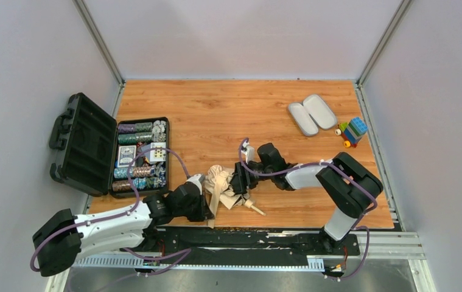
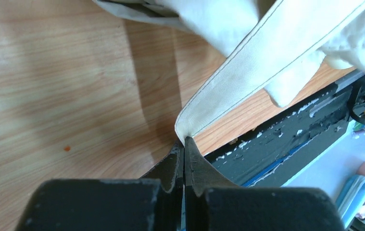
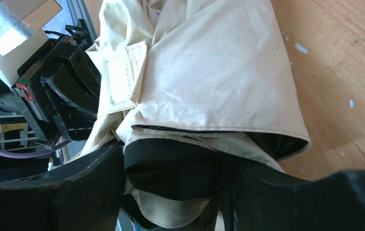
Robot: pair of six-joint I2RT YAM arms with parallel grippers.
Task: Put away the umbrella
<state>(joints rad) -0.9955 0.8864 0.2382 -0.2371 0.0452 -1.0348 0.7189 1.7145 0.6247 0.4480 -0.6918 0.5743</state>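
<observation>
- The umbrella (image 1: 221, 184) lay on the counter (image 1: 228, 109) near its front edge, between the two arms, its beige fabric loose and crumpled.
- Its small pale handle (image 1: 255, 209) pointed to the front right and rested on the wood.
- The right claw (image 3: 170, 178) was spread only as wide as the folded bundle and clasped it from both sides. Black lining and beige cloth filled the space between its fingers (image 3: 50, 192).
- The strap tab (image 2: 247, 72) ran out from the fabric toward the left claw (image 2: 184, 144).
- The left claw was pressed together, and its tips pinched the rounded end of the strap tab, low over the counter near the front edge.
- In the top view the two claws stood just beside each other, one on each side of the fabric.
- An open black case (image 1: 112, 152) with poker chips lay at the left edge.
- A lilac-grey hard case (image 1: 311, 114) and a toy of coloured blocks (image 1: 353, 131) lay far right, well apart from the umbrella.
</observation>
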